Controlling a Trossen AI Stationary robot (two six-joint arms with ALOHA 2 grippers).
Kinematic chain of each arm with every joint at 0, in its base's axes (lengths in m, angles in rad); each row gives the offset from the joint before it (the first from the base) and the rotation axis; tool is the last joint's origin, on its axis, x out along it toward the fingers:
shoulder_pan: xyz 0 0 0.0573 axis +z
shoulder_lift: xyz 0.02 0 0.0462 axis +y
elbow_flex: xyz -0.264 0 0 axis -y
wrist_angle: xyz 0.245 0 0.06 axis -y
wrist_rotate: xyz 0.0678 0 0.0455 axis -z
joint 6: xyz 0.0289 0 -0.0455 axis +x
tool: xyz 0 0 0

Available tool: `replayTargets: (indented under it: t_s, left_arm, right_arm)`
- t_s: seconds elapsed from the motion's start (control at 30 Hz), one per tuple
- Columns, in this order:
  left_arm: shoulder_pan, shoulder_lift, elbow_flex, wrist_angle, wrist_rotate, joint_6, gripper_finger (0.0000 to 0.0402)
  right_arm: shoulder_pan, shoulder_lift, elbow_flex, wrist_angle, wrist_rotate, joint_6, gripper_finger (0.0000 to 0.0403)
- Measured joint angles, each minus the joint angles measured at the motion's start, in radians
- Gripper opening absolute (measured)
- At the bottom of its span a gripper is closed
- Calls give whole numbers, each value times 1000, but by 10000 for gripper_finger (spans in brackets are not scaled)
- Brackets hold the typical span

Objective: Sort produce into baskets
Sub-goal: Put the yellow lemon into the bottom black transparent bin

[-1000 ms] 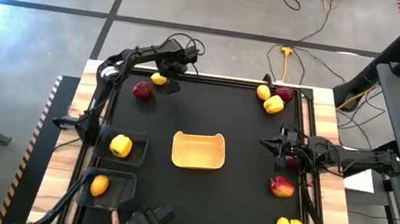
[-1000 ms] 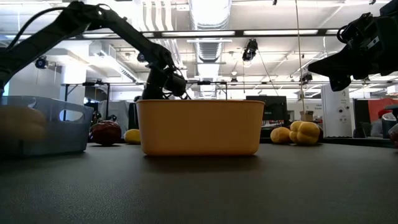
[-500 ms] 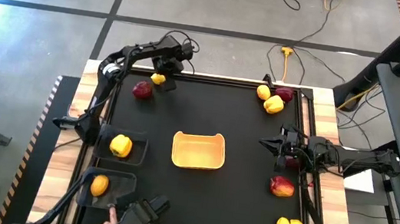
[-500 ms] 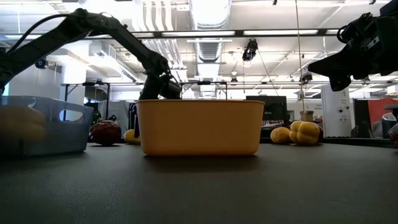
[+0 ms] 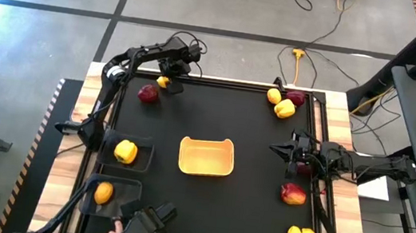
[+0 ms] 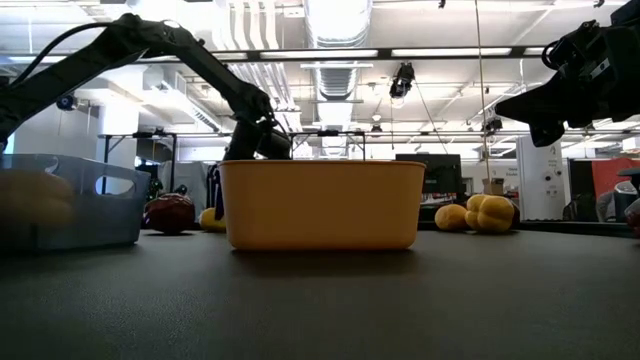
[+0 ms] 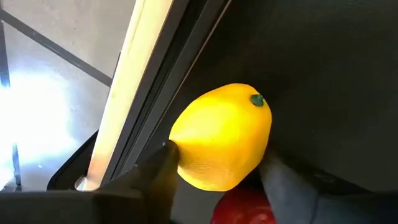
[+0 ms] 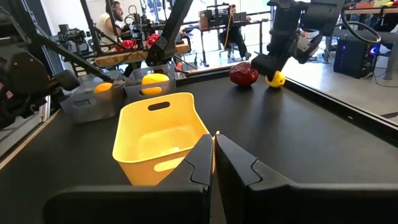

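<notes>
With my left gripper [image 7: 214, 168] pinching the lemon [image 7: 221, 137] at eleven o'clock, the pick is on.
Next I lift it clear and carry it to the bin [image 5: 110, 197] at seven o'clock; my right gripper [image 8: 213, 152] waits shut, empty.

I count one yellow tray [image 5: 206, 156] and two dark bins [image 5: 129, 153] [image 5: 111, 195], each holding one yellow piece [image 5: 125, 151] [image 5: 104, 193]. Loose on the tabletop [image 5: 254, 131] I see five more yellow pieces and four dark red fruits [image 5: 147, 92]. Two arms, one claw [image 5: 165, 82] each.
</notes>
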Motion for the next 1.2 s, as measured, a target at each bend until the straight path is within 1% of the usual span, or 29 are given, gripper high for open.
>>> replayTargets:
  t_s: [0.07, 0.13, 0.23, 0.37, 0.5, 0.63, 0.73, 0.83, 0.93, 1.0, 1.07, 1.2]
  left_arm:
    - [0, 0, 0, 0, -1, -1, 169]
    - [0, -1, 0, -1, -2, -11, 157]
    - [-4, -3, 3, -31, 0, -26, 152]
    - [-24, -25, 46, -101, 1, -58, 151]
    - [-68, -90, 67, -138, 16, -105, 151]
    - [-154, -204, 44, -170, 85, -167, 150]
    - [-253, -309, 6, -198, 121, -229, 149]
    - [-382, -433, -60, -221, 157, -308, 149]
    - [-522, -558, -147, -241, 242, -433, 148]
    - [-626, -643, -215, -238, 297, -566, 148]
    - [-746, -720, -286, -237, 330, -745, 148]
    - [-1031, -822, -427, -194, 395, -1132, 148]
  right_arm:
    - [0, 0, 0, 0, 0, 0, 9]
    - [0, 0, 0, 0, 0, 0, 9]
    - [0, 0, 0, 0, 0, 0, 9]
    - [0, 0, 0, 0, 0, 0, 9]
    - [0, 0, 0, 0, 0, 0, 9]
    - [0, 0, 0, 0, 0, 0, 9]
    - [0, 0, 0, 0, 0, 0, 9]
    - [0, 0, 0, 0, 0, 0, 9]
    - [0, 0, 0, 0, 0, 0, 9]
    - [0, 0, 0, 0, 0, 0, 9]
    - [0, 0, 0, 0, 0, 0, 9]
    - [0, 0, 0, 0, 0, 0, 9]
